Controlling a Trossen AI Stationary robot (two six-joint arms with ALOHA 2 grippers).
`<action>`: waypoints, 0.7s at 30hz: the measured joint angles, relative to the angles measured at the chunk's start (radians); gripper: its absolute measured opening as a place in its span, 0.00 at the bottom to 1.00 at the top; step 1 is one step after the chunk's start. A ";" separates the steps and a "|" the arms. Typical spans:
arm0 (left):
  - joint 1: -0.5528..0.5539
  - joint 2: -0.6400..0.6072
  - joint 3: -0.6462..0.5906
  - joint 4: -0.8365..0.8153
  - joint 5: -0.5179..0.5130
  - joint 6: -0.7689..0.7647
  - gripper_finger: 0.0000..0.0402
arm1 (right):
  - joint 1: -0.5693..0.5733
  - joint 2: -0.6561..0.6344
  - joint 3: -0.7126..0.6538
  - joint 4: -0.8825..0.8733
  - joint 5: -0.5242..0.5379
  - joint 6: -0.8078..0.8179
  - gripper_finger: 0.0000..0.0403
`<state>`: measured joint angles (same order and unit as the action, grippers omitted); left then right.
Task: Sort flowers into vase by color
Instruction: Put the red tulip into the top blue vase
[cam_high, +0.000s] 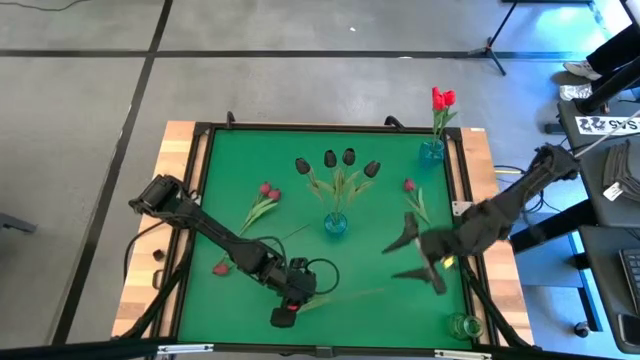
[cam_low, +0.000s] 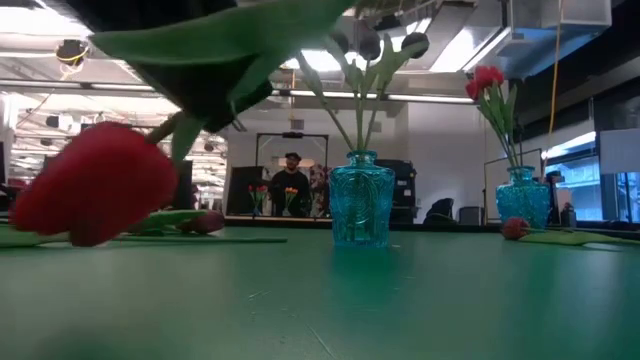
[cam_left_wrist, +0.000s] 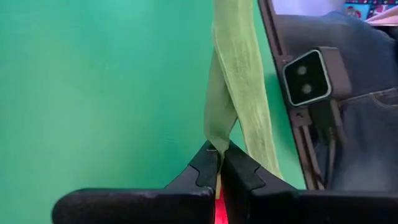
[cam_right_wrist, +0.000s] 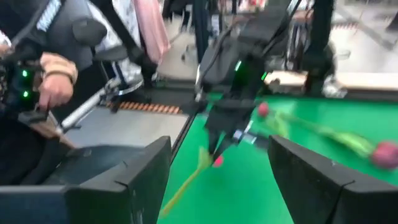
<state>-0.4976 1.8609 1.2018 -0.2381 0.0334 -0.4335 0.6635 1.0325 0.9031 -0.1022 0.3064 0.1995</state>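
Progress check, sorting partly done. Center blue vase (cam_high: 335, 224) holds 4 near-black tulips (cam_high: 338, 160), heads fanned toward the far edge. Far-right blue vase (cam_high: 432, 151) holds 2 bright red tulips (cam_high: 442, 98). A third, greenish vase (cam_high: 464, 325) at the near-right corner appears empty. Still loose on the green mat (cam_high: 240, 160): a pair of dusky pink-maroon tulips (cam_high: 268, 192) left of center, 1 reddish tulip (cam_high: 411, 188) just left of the far-right vase's side of the mat, and 1 red head (cam_high: 221, 267) near the left arm's forearm. Left gripper (cam_high: 288, 310) sits low at the near edge, fingers (cam_left_wrist: 208, 167) pinched tight on the stem of a tulip (cam_high: 340, 297) whose stem and leaf trail toward the right along the mat; the low view shows a red head close to the camera, likely this flower, lifted slightly. Right gripper (cam_high: 425, 262) hovers over the mat's right half, jaws spread wide, holding nothing. Judgement: roughly half complete; 6 flowers placed, about 5 remaining, and the pink-maroon group has no flowers in a vase yet.
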 joint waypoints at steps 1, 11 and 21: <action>0.002 0.008 0.000 0.002 0.002 0.000 0.01 | 0.017 0.027 0.000 0.002 0.014 0.015 0.66; 0.083 0.147 0.002 0.054 -0.031 -0.004 0.05 | 0.034 0.268 0.000 -0.018 0.100 0.117 0.66; 0.090 0.128 0.001 0.078 -0.027 0.011 0.30 | -0.035 0.475 0.000 -0.011 0.030 0.217 0.66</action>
<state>-0.4079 1.9892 1.2025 -0.1602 0.0062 -0.4221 0.6282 1.5076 0.9031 -0.1134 0.3366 0.4165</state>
